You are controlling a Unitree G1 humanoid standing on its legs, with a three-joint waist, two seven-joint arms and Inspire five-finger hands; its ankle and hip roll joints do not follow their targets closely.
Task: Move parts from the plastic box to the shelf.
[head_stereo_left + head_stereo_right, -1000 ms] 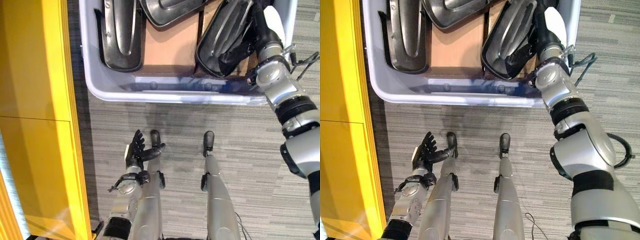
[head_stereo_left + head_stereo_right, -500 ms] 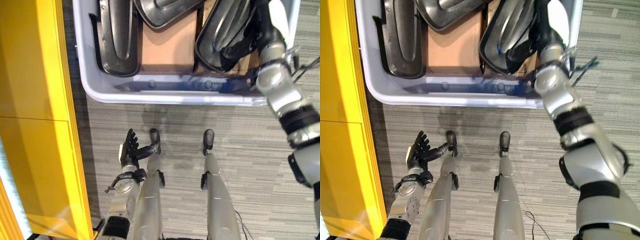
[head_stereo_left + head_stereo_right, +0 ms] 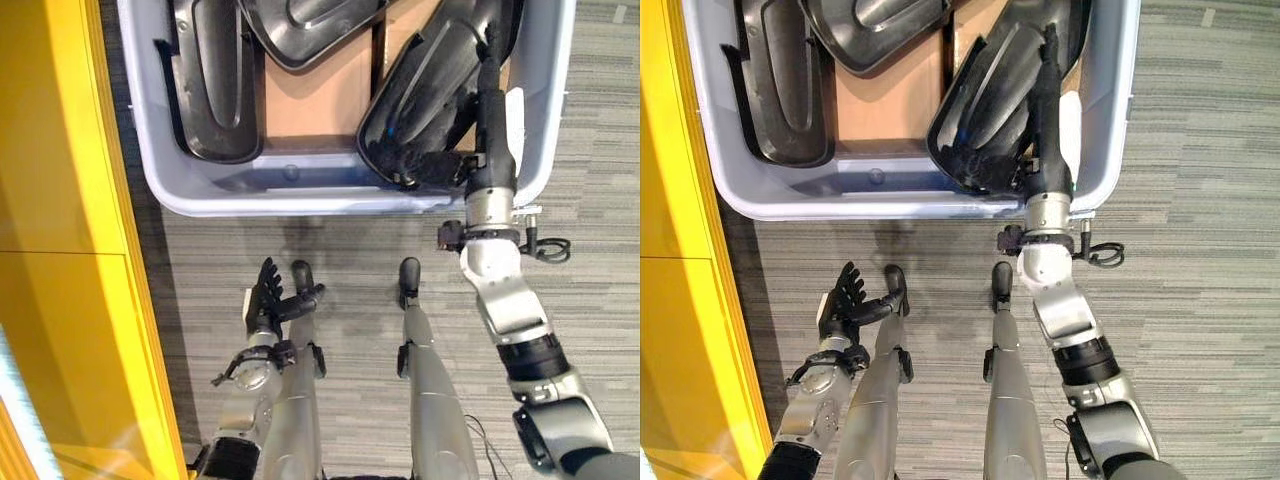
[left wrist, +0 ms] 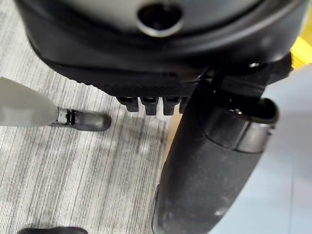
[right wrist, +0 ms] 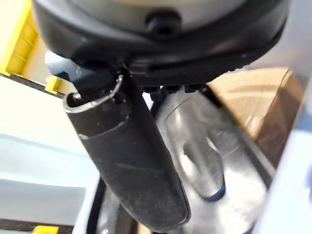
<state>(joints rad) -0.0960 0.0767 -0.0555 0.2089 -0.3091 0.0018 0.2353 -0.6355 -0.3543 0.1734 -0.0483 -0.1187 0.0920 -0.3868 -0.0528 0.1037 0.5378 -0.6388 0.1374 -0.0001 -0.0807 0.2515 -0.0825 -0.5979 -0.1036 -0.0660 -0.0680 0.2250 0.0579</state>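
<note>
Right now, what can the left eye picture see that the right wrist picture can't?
The left eye view alone takes in most of the grey plastic box on the striped carpet, the two other black parts in it, the yellow shelf beside it, and the left hand hanging open low by the floor. The right wrist view alone gives a close look along the right hand, its thumb lying over the part's shiny ridges. Both share the black part which the right hand reaches, and the brown cardboard under it.

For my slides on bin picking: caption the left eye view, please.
Right hand reaches into the plastic box onto a black part; left hand hangs open over the carpet.
</note>
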